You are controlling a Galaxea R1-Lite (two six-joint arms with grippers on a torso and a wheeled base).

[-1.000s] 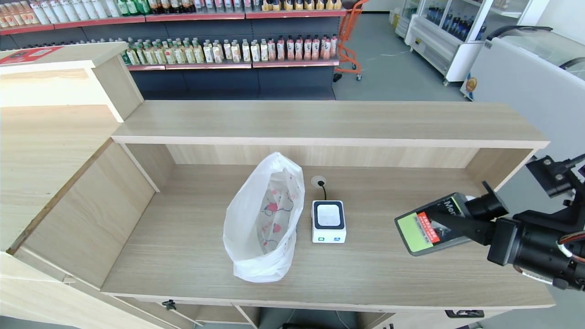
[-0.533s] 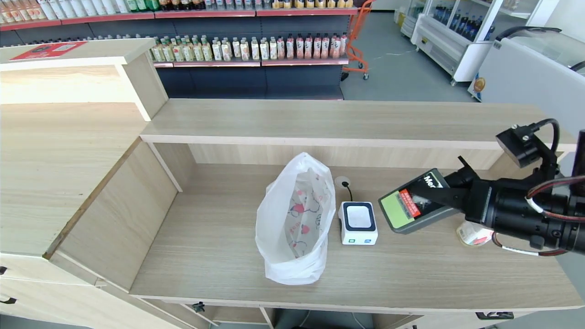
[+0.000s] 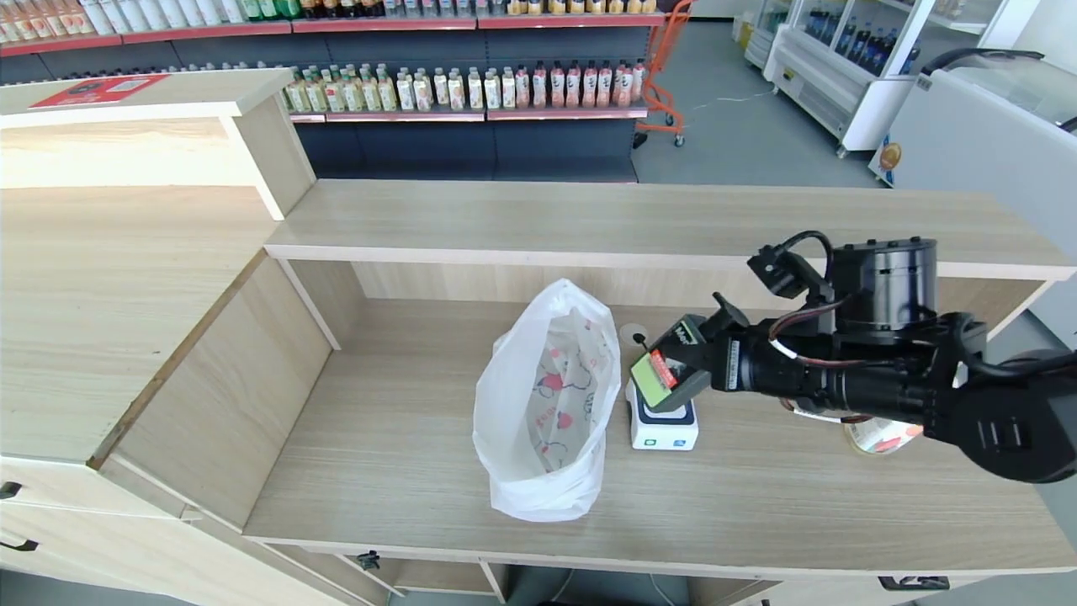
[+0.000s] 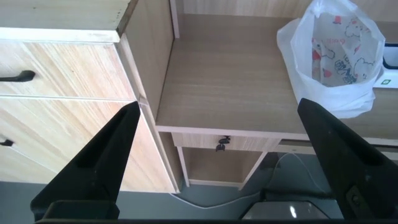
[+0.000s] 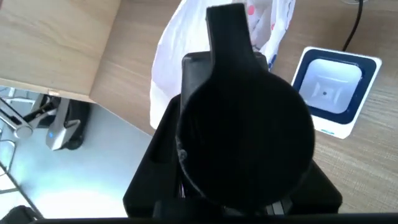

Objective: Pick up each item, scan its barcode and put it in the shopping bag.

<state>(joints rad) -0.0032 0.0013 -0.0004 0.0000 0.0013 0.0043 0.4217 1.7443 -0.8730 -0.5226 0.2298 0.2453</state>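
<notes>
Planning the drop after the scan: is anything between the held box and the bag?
Nothing visible. The right gripper holds the box over the scanner; the bag stands just beside it on the counter, mouth open upward.

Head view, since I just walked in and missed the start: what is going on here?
The right gripper holds a dark box over the scanner on the counter, next to the open shopping bag. The box is not in the bag yet. A cup stands on the counter under the right arm. The left gripper hangs open off the counter's near edge, holding nothing.
</notes>
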